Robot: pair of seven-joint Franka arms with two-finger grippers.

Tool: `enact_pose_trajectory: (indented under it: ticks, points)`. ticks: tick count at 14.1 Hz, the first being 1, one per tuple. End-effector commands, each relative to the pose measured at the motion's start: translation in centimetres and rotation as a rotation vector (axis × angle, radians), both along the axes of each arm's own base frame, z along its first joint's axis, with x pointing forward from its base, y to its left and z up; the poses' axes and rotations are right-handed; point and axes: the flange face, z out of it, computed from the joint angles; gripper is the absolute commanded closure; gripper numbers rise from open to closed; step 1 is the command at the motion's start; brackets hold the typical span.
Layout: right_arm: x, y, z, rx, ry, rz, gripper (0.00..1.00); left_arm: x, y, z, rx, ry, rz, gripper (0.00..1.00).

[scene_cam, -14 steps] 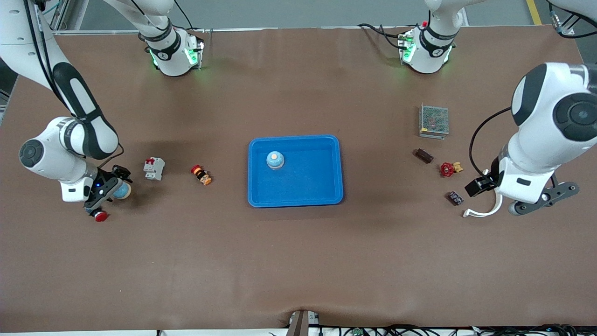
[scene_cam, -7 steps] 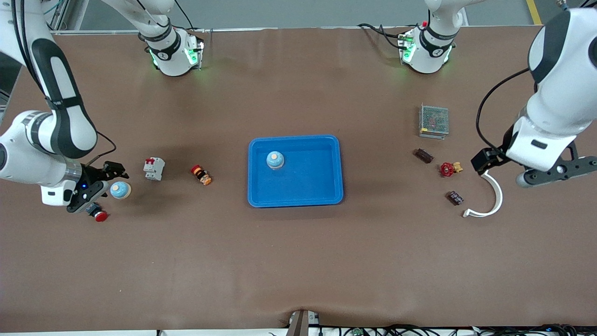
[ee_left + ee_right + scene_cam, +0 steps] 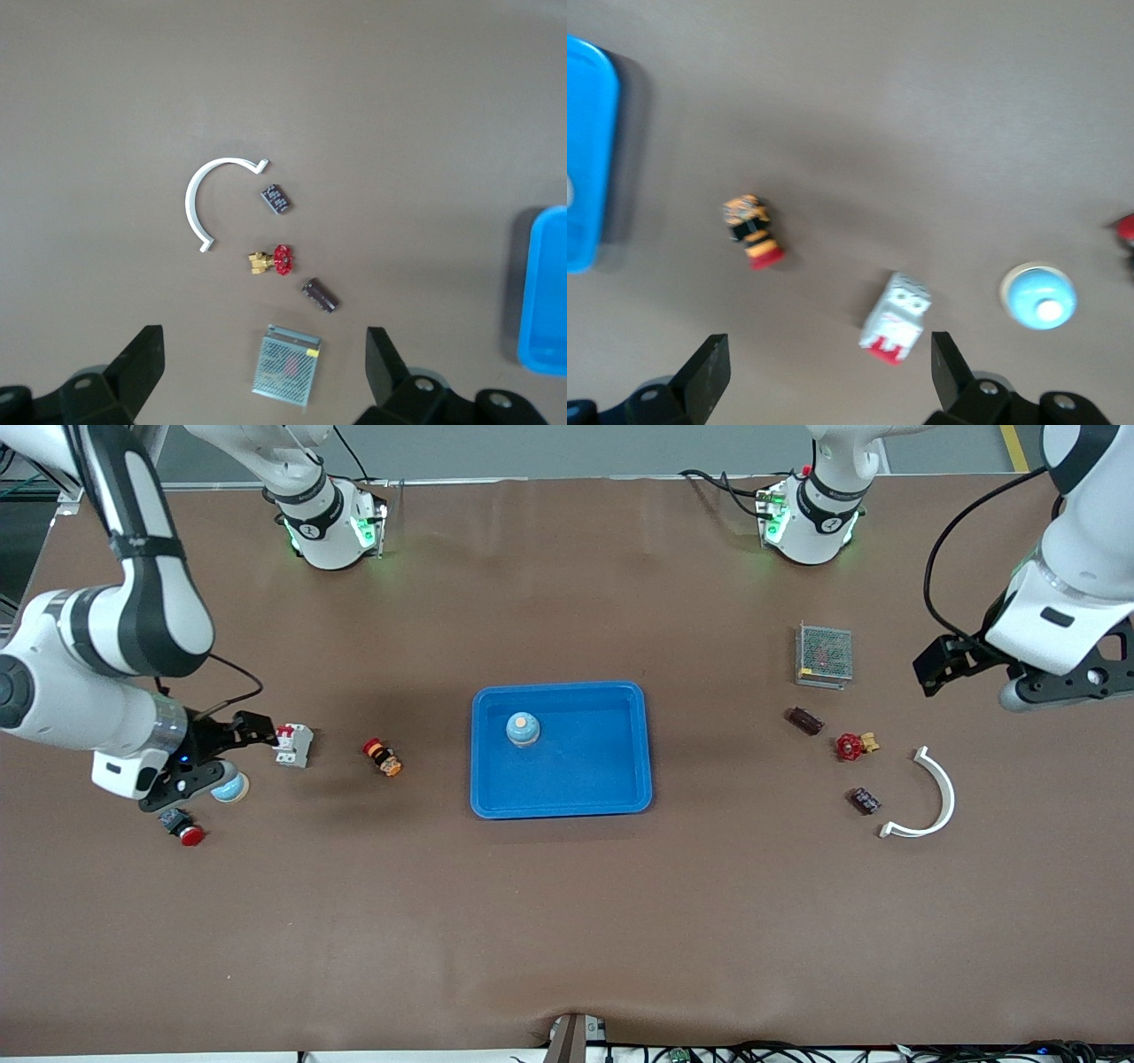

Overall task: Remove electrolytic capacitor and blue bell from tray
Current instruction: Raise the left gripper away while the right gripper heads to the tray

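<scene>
A light blue bell (image 3: 523, 729) stands in the blue tray (image 3: 620, 779). A second light blue bell (image 3: 232, 786) stands on the table at the right arm's end; it also shows in the right wrist view (image 3: 1038, 297). Two dark capacitors (image 3: 806, 720) (image 3: 865, 801) lie at the left arm's end, both in the left wrist view (image 3: 320, 295) (image 3: 276, 198). My right gripper (image 3: 217, 757) (image 3: 828, 367) is open and empty, raised over the table between the second bell and a breaker. My left gripper (image 3: 1001, 677) (image 3: 263, 363) is open and empty, raised beside a mesh box.
A white and red breaker (image 3: 293, 745) and an orange button (image 3: 383, 757) lie between the second bell and the tray. A red push button (image 3: 186, 832) lies nearer the camera. A mesh box (image 3: 825, 654), a red valve (image 3: 850, 746) and a white arc (image 3: 930, 797) lie by the capacitors.
Both arms have risen. My left gripper has moved from the white arc toward its base, to beside the mesh box. My right gripper has shifted toward the breaker. The bells have not moved.
</scene>
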Motion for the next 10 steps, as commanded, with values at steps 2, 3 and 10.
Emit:
enact_pose_trajectory:
  ticks: [2, 3, 10]
  points:
    - [-2.0, 7.6, 2.1, -0.034, 0.021, -0.153, 0.00, -2.2, 2.4, 1.8, -0.082, 0.032, -0.077, 0.00]
    - [-2.4, 9.7, 2.1, -0.044, 0.024, -0.186, 0.00, -2.8, 2.6, 2.0, -0.084, 0.038, -0.073, 0.00]
    - [-6.4, 24.9, 1.7, -0.038, -0.017, -0.412, 0.00, -4.3, 2.9, 2.5, -0.125, 0.042, -0.106, 0.00]
